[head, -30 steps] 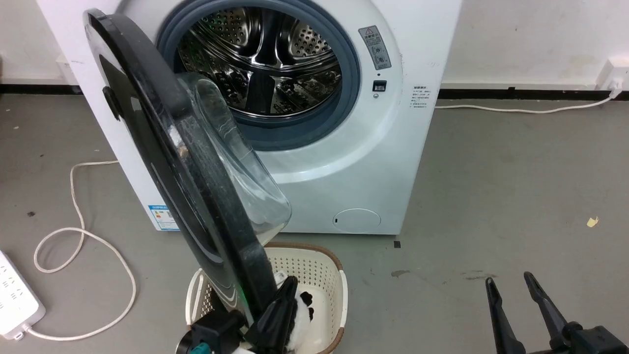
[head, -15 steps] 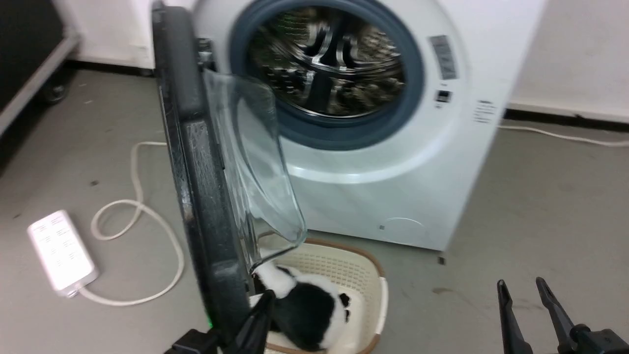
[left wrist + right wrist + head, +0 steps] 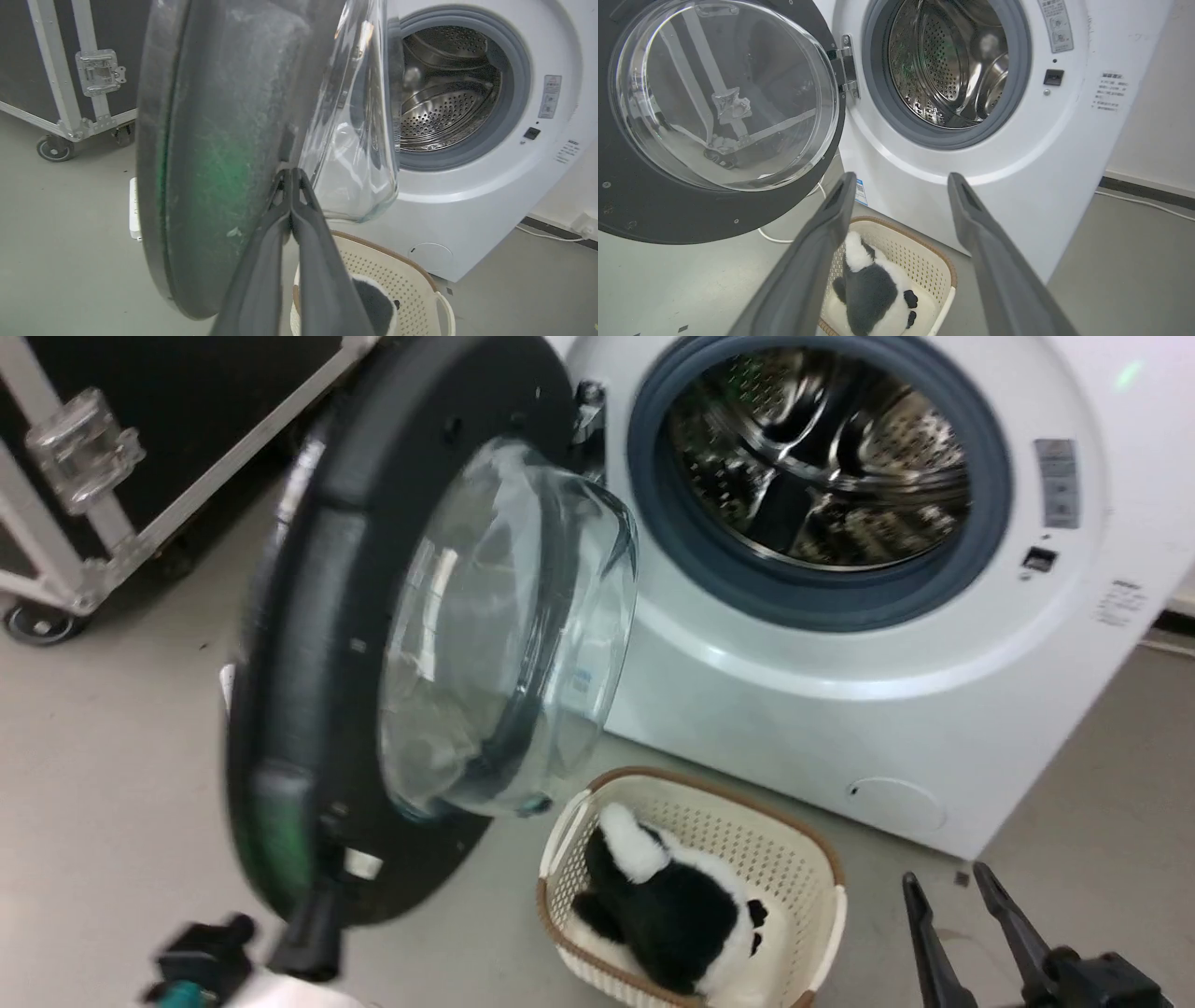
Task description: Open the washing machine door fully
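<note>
Change: the head camera has swung toward the left, so the whole scene sits differently. Even so, the washing machine door reads differently against the cabinet: a second ago it stood edge-on, about square to the front, and now its inner face and glass bowl are in plain sight.
Meaning for the task: I judge the door well past halfway and near its full swing; a short final push may remain.
Door position: it hangs from the hinge at 9 o'clock of the drum opening, clear of the machine front, with the basket and its black-and-white plush toy at about 5 o'clock of the door's lower rim.
Door facing: in the head view the glass bowl bulges toward 3 o'clock; the glossy outer face is turned away toward the flight case at 10 o'clock.
Door axis: a round disc has no true long axis; foreshortened, its oval runs from 1 o'clock at the hinge to 7 o'clock at the free edge.
Left gripper: fingers pressed together, tips touching the door's dark inner ring just beside the glass, with nothing visibly between them.
Right gripper: fingers spread apart and empty, low at 5 o'clock in the head view, well apart from the door.
</note>
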